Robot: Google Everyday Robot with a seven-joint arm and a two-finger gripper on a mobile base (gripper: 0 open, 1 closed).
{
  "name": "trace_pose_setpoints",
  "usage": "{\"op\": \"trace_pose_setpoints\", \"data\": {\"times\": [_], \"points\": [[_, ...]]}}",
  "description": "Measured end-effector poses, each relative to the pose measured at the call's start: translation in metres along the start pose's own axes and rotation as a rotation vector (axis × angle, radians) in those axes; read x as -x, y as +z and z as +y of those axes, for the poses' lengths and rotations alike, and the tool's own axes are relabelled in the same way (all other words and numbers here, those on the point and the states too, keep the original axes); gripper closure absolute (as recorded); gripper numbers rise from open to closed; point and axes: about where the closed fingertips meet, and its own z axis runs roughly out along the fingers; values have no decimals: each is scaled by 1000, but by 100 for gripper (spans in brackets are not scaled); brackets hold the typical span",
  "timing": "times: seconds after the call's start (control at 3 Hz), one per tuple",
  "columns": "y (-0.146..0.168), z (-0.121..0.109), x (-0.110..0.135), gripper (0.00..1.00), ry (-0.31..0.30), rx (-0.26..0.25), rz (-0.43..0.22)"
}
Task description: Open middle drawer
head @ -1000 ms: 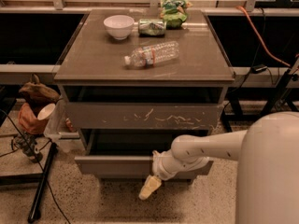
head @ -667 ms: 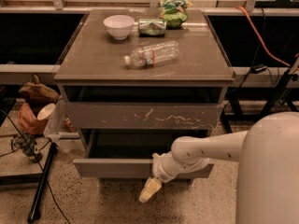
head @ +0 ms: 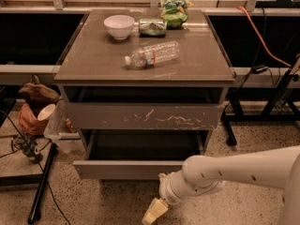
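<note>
Now middle drawer (head: pixel 126 169) stands out, front just above gripper (head: pixel 154 211) jaws, apart; jaws' state: cannot tell.

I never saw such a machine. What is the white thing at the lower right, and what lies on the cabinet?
It is a robot's single white arm, reaching in from the right. Its cream pincer hangs low, just below the plain grey-brown drawer front, which stands pulled out; nothing shows in the pincer. Above it is a drawer front with white scratches. One camera looks down at the cabinet from the front. On the grey-brown cabinet top lie a white bowl, a green can on its side, a green crinkled bag and a clear plastic bottle on its side.
</note>
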Motion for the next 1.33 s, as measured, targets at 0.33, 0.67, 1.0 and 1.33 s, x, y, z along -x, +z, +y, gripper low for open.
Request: {"op": "trace_pose_setpoints", "data": {"times": [0.33, 0.67, 1.0, 1.33], "points": [[1, 6, -5, 0, 2, 9, 6], [-4, -3, 0, 0, -15, -12, 5], [-3, -26, 10, 0, -50, -22, 2], [-1, -54, 22, 0, -76, -39, -4]]}}
